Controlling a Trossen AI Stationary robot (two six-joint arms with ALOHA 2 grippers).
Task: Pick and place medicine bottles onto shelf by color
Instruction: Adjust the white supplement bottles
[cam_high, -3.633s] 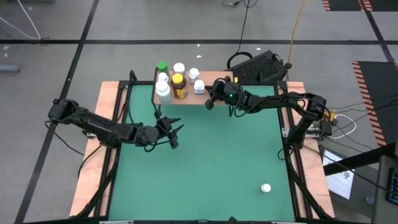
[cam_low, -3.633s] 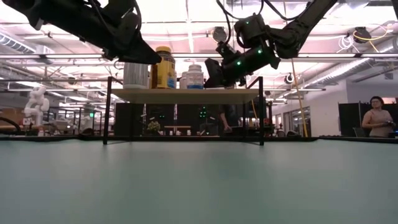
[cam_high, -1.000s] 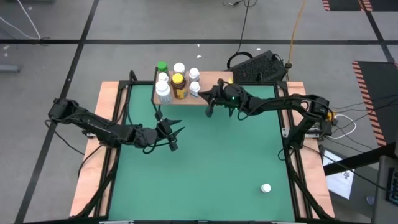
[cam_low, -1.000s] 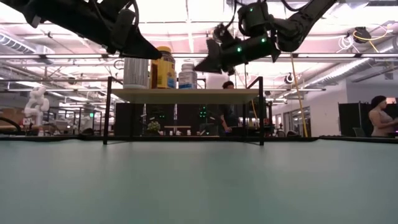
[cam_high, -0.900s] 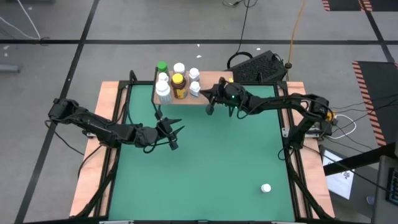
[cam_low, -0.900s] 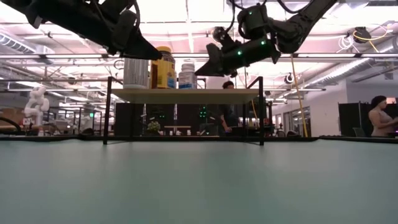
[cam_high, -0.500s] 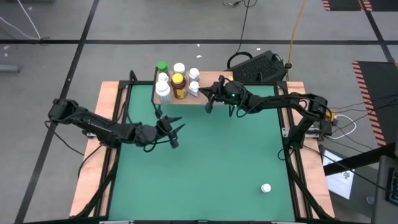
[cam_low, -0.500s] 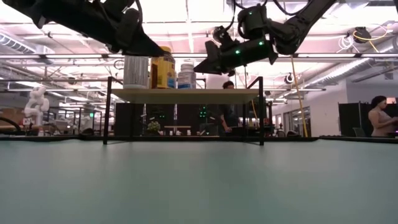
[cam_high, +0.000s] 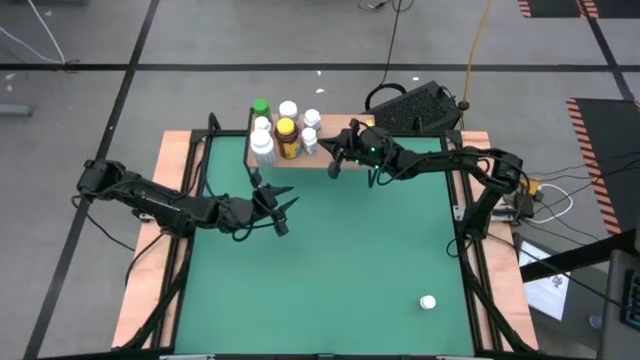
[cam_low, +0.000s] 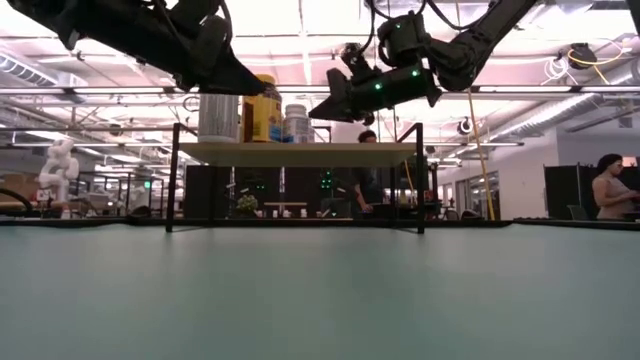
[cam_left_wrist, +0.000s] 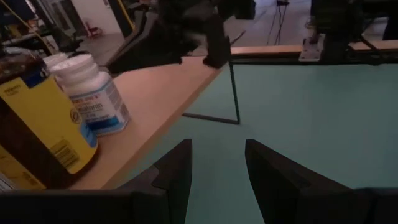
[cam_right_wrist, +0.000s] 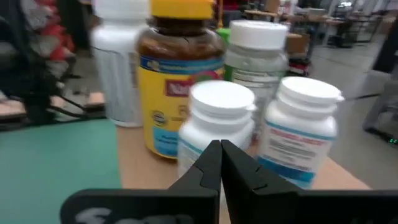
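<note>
From above, you see a green table (cam_high: 330, 260) with a light-wood shelf (cam_high: 345, 128) at its far edge, standing on thin black legs. Seven medicine bottles are clustered on the left part of the shelf: a green-capped bottle (cam_high: 261, 106) at the far corner, an amber bottle with a yellow cap (cam_high: 287, 136) in the middle, and white bottles around it, including a small white bottle (cam_high: 309, 141) nearest the bare part of the board. One more white bottle (cam_high: 428, 301) lies alone on the table near the front right, well apart from both arms. Your right tool (cam_high: 331, 166) hangs just beside the shelf's front edge near the small white bottle, its fingers pressed together and holding nothing; the right wrist view shows them closed in front of the cluster. Your left tool (cam_high: 281, 216) hovers over the table in front of the shelf, fingers spread and empty. These bottles look like light, rigid plastic with smooth round walls and glossy labels, so expect them to be slippery and easy to tip or roll rather than fragile. They stand close together, so a sideways nudge could topple a neighbour. Take each one across the body below the cap, fingers on opposite sides. The stray bottle appears small, and may roll away if pushed.
</note>
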